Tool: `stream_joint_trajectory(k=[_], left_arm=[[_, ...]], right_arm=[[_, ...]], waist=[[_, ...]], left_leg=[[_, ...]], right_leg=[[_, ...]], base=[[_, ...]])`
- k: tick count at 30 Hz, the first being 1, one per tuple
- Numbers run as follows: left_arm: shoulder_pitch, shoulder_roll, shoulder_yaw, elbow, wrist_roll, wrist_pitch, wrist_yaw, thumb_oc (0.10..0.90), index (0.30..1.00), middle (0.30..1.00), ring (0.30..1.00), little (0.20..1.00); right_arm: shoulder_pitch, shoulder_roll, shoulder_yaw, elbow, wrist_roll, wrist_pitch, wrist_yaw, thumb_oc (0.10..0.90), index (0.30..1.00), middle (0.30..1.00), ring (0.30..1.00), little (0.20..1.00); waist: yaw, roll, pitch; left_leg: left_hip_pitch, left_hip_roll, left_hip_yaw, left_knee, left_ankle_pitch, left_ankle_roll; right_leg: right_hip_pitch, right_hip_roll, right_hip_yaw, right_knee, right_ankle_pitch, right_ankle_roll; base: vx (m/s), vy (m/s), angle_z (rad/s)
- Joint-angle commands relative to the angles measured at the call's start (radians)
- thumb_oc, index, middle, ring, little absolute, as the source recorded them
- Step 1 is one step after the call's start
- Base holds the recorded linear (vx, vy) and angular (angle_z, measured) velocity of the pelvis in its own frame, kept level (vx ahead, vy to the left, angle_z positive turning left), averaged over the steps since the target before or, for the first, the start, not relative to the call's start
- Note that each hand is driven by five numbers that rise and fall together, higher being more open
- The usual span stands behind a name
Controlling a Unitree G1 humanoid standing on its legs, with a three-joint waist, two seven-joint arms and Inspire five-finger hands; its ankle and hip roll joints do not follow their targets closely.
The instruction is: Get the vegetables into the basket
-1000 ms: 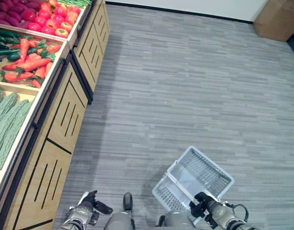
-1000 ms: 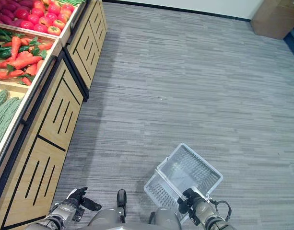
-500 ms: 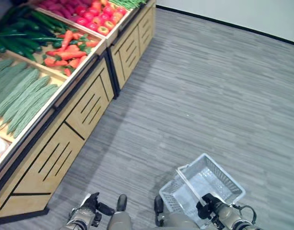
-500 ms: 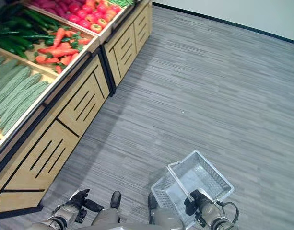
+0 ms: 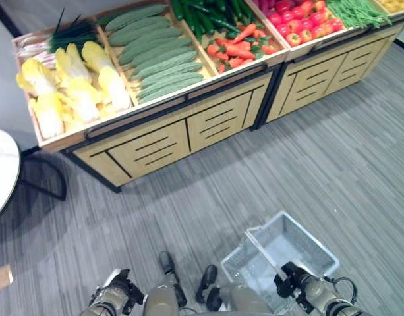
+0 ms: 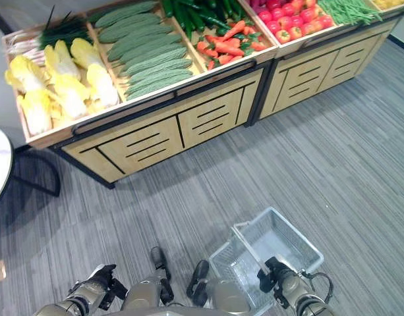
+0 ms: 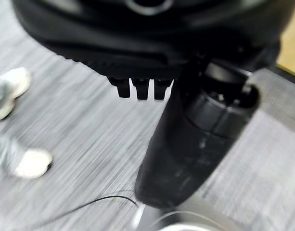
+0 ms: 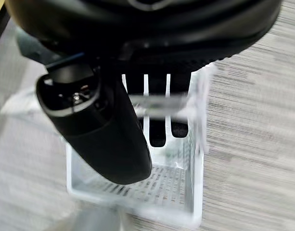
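A pale plastic basket (image 5: pixel 281 253) hangs low over the grey floor at the lower right. My right hand (image 5: pixel 300 286) is shut on the basket's handle (image 8: pixel 157 102), fingers curled over the bar in the right wrist view. The vegetables lie in a wooden stand (image 5: pixel 188 125) across the far side: pale cabbages (image 5: pixel 70 85), ridged green gourds (image 5: pixel 159 62), cucumbers (image 5: pixel 202 16), carrots (image 5: pixel 238 49) and green beans (image 5: pixel 360 12). My left hand (image 5: pixel 115 297) sits at the lower left, fingers open, holding nothing. Both hands are well short of the stand.
Red fruit (image 5: pixel 300 20) fills a bin between the carrots and beans. A round white table (image 5: pixel 0 171) on a black frame stands at the left edge. Open grey floor lies between me and the stand. A person's pale shoes (image 7: pixel 32 163) show on the floor.
The camera has swung round, so the stand now runs across the top instead of the left side. The basket still hangs from my right hand; my left hand stays low.
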Motion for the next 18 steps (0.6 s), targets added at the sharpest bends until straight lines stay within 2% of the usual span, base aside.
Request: stream_joint_trajectory(k=[1, 6, 9, 13, 18], left_arm=[[-0.069, -0.042, 0.059, -0.023, 0.017, -0.030, -0.025, 0.900, 1.000, 1.000, 1.000, 1.000], [-0.058, -0.033, 0.068, -0.019, 0.024, -0.027, -0.027, 0.900, 1.000, 1.000, 1.000, 1.000], [-0.060, -0.022, 0.068, -0.023, 0.023, -0.028, -0.026, 0.900, 1.000, 1.000, 1.000, 1.000], [-0.066, -0.011, 0.068, -0.029, 0.020, -0.030, -0.023, 0.900, 1.000, 1.000, 1.000, 1.000], [-0.072, -0.007, 0.068, -0.027, 0.015, -0.033, -0.022, 0.900, 1.000, 1.000, 1.000, 1.000]], right_arm=[[0.083, 0.006, 0.045, -0.017, 0.009, -0.007, 0.034, 0.400, 0.300, 0.300, 0.300, 0.300], [0.084, 0.025, 0.049, -0.013, 0.002, -0.002, 0.036, 0.400, 0.300, 0.300, 0.300, 0.300], [0.081, 0.038, 0.054, -0.014, -0.005, 0.000, 0.038, 0.400, 0.300, 0.300, 0.300, 0.300], [0.072, 0.048, 0.065, -0.021, -0.011, 0.002, 0.045, 0.400, 0.300, 0.300, 0.300, 0.300], [0.057, 0.056, 0.074, -0.012, -0.021, 0.005, 0.045, 0.400, 0.300, 0.300, 0.300, 0.300]], waist=[[-0.046, 0.008, 0.007], [-0.038, 0.002, 0.011], [-0.024, -0.015, 0.020], [-0.006, -0.030, 0.023], [0.012, -0.031, 0.021]], left_leg=[[0.078, -0.121, -0.037, -0.051, -0.055, 0.021], [0.112, -0.129, -0.051, -0.074, -0.083, 0.042], [0.118, -0.146, -0.057, -0.069, -0.108, 0.063], [0.104, -0.172, -0.073, -0.048, -0.145, 0.088], [0.101, -0.203, -0.088, -0.074, -0.160, 0.112]], right_leg=[[0.245, 0.045, -0.006, -0.424, 0.158, 0.054], [0.248, 0.035, -0.002, -0.367, 0.147, 0.066], [0.247, 0.015, 0.005, -0.350, 0.149, 0.081], [0.258, -0.004, 0.016, -0.373, 0.182, 0.113], [0.256, -0.019, 0.019, -0.409, 0.240, 0.148]], base=[[0.17, 0.273, 0.34], [0.09, 0.176, 0.02], [0.12, 0.282, -0.14], [0.09, 0.263, 0.00], [0.04, 0.311, 0.02]])
